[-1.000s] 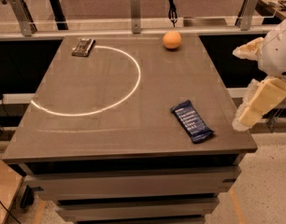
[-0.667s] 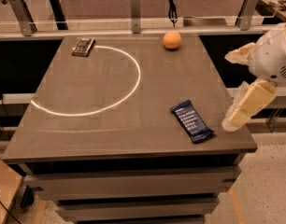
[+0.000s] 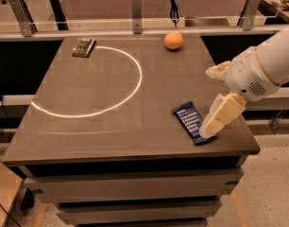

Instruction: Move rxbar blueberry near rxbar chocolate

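Note:
The rxbar blueberry, a navy-blue bar with white text, lies flat near the table's front right corner. The rxbar chocolate, a blackish-brown bar, lies at the far left of the table top, far from the blue bar. My gripper reaches in from the right, just above the table at the blue bar's right side. It is open: one cream finger points down at the bar's near end, and the other finger is farther back. It holds nothing.
An orange sits at the far middle-right of the dark table. A bright white arc of light crosses the left half of the top. A metal rail with posts runs behind the table.
My arm has moved left and down from beyond the table's right edge, so its lower finger now sits over the near end of the blue bar. The bars and the orange have not moved.

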Robot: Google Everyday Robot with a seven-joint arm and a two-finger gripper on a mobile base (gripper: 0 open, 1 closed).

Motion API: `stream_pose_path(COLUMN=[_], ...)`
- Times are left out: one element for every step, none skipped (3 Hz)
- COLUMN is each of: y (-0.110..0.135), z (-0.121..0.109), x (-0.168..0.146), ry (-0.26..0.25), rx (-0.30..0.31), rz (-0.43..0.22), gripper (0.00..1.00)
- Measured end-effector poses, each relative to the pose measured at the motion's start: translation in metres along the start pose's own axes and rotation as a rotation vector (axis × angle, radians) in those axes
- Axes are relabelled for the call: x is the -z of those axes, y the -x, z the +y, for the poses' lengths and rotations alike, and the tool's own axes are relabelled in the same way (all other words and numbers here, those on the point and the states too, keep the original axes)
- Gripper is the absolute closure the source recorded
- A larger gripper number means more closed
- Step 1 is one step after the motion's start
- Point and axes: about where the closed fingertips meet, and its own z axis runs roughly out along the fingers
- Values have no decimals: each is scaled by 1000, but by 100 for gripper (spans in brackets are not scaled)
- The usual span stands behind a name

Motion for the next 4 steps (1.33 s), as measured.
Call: stream_pose_path(y=[-1,-7,-19,-33], z=[3,8,9,5], x=[-28,-47,-63,-69], ry=[24,42,51,43], rx=[-24,-48,-81,-125], rz=[-24,-28,-8,12], gripper=[0,0,0,4])
